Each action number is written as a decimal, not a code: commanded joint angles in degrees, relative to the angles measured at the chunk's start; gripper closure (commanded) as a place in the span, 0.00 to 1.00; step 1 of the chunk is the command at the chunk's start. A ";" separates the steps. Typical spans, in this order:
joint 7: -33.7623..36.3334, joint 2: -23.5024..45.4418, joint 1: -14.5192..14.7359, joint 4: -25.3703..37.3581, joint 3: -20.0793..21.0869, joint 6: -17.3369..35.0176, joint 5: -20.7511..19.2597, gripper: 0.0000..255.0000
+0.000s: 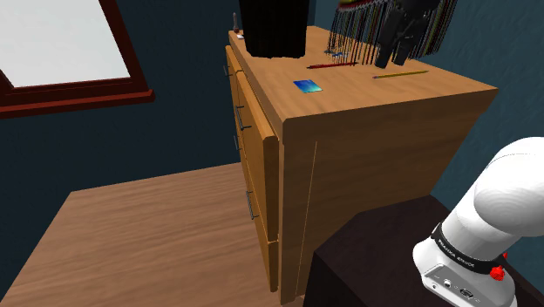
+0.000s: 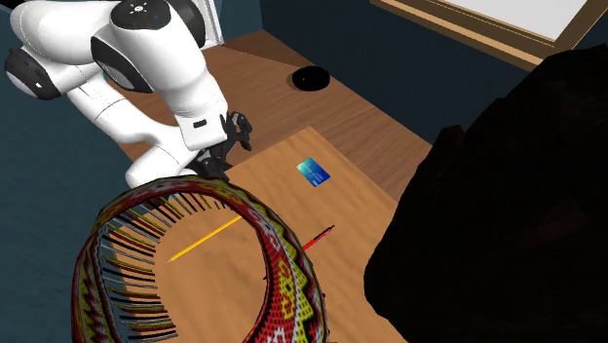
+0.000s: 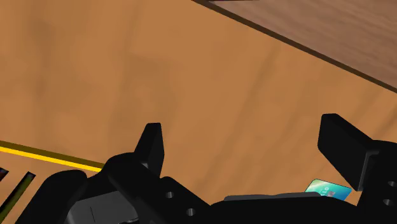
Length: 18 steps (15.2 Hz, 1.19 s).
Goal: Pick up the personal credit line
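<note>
The credit card is a small blue-green card lying flat on the wooden dresser top, near its front edge. It also shows in the second exterior view as the card, and in the wrist view a corner of the card peeks out beside one finger base. My black gripper hovers above the dresser top, off to the shoulder view's right of the card and apart from it. Its fingers stand wide apart with nothing between them; gripper, gripper.
A yellow pencil and a red pencil lie on the top. A tall black object and a patterned woven basket stand at the back. Drawers face the wooden floor. A window is at left.
</note>
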 commanded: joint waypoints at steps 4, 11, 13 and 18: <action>8.88 5.66 -0.85 3.84 4.89 -0.28 2.24 0.00; 29.52 21.95 -3.15 16.40 14.47 -1.60 4.92 0.00; 35.45 27.26 -3.73 20.84 16.73 -2.23 4.96 0.00; 37.57 28.96 -3.74 19.13 17.64 0.51 5.02 0.00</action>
